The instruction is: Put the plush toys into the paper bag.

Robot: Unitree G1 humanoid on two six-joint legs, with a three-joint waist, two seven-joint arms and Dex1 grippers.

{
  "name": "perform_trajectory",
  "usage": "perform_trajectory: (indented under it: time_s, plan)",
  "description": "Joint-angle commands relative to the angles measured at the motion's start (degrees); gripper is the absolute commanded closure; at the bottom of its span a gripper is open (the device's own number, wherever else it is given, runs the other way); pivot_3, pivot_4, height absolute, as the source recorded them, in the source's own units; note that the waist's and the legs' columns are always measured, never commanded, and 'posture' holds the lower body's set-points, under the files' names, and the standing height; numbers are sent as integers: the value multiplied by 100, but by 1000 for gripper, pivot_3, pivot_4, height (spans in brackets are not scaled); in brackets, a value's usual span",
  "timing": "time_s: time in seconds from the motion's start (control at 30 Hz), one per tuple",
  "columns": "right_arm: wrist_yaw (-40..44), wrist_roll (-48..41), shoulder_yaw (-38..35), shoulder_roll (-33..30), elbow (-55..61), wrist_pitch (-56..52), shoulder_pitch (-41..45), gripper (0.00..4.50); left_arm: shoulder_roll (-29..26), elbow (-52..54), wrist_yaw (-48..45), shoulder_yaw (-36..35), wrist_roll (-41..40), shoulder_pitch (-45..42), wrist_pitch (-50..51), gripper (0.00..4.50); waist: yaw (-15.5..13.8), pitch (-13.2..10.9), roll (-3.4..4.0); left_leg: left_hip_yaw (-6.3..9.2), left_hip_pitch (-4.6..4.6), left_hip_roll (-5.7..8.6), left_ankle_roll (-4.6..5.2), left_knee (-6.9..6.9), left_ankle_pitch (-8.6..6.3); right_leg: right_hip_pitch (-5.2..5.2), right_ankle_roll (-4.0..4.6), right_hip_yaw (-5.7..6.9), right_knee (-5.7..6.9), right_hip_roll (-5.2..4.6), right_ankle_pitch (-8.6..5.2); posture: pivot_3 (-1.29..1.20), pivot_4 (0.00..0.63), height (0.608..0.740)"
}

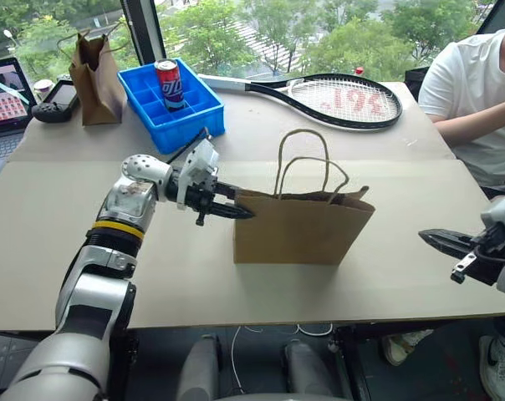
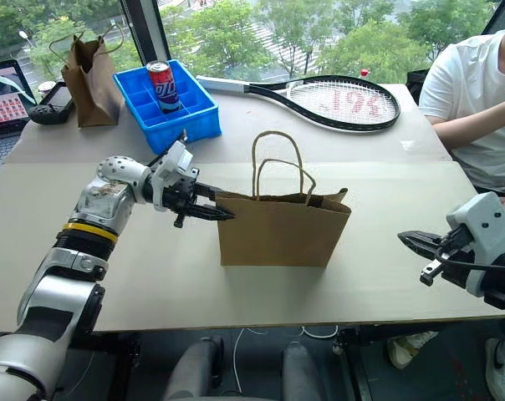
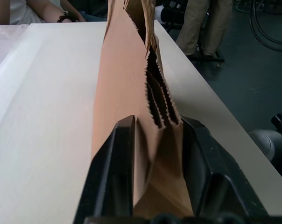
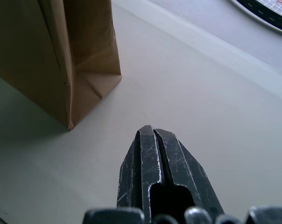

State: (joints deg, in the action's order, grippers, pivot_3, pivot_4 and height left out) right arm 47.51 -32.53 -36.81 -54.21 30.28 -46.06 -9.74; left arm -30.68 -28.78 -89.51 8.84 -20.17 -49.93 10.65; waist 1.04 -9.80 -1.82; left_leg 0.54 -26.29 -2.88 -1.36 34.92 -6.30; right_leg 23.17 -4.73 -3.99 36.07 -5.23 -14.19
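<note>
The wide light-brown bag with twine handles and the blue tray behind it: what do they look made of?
The wide light-brown bag looks like matte kraft paper: creased folds, a saw-toothed top edge, and thin loop handles like twisted paper twine. The blue compartment tray seems moulded plastic, judging by its smooth, evenly coloured walls with a slight sheen.

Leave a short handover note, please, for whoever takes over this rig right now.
Left gripper: open, fingers on either side of the bag's left end.
Right gripper: shut, empty, above the table to the right of the bag.
Bag: upright mid-table, mouth up, handles raised.
Done: cannot tell. The bag's inside is hidden, so the toys may already be in it.
Left: look inside the bag. If any toy is missing, find it and drop it in.
</note>
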Motion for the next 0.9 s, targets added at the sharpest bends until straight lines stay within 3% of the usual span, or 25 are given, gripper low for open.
perform_trajectory:
  time_s: [0.03, 0.07, 0.13, 0.3, 0.43, 0.67, 0.9]
  plan:
    - [283, -11, 69, 18, -312, 444, 117, 3915, -449, 940, 441, -634, -318, 459, 471, 1088, 0, 0, 1, 0, 0, 0, 0, 0, 0, 1, -7, 0, 1, 0, 4, 0, 150, 740]
    - [407, 70, 139, 0, -398, 621, 65, 3763, -524, 1113, 601, -788, -369, 629, 545, 737, 7, 0, 1, 0, 0, 0, 0, -3, 0, 2, -10, 0, 1, 0, 7, 0, 150, 740]
    - [546, 95, 209, 124, -548, 972, 70, 3053, -679, 1468, 913, -1058, -476, 1027, 819, 48, -3, 0, 1, 0, 2, -1, 0, -4, 0, -1, -2, 0, 0, -1, 13, 0, 150, 740]
    - [889, 57, 273, 524, -847, 1817, 56, 1359, -904, 2480, 2053, -1959, -877, 2195, 1744, 0, -33, 0, 2, 0, 3, -1, -1, -2, 0, -2, -1, 1, 2, -2, 12, 0, 150, 740]
    - [882, 76, 219, 874, -1107, 2271, -1, 117, -841, 3179, 2998, -2516, -808, 3238, 1930, 0, -29, 0, 2, -1, 7, -2, -3, 0, -1, -4, 19, 2, 0, -4, -1, 0, 150, 740]
    - [622, 101, 148, 1167, -1568, 2555, 47, 117, -639, 4245, 4440, -2737, -246, 4581, 2040, 0, -33, 1, 1, -10, 15, -6, -45, -1, -26, -7, 49, 2, -1, -7, 4, 0, 150, 740]
    - [354, 64, 182, 1096, -1716, 2471, 165, 117, -681, 4293, 4629, -2660, -298, 4969, 2120, 0, -36, 1, 2, -16, 20, -7, -50, -5, -29, -1, 61, 1, -1, -8, 10, 0, 150, 740]
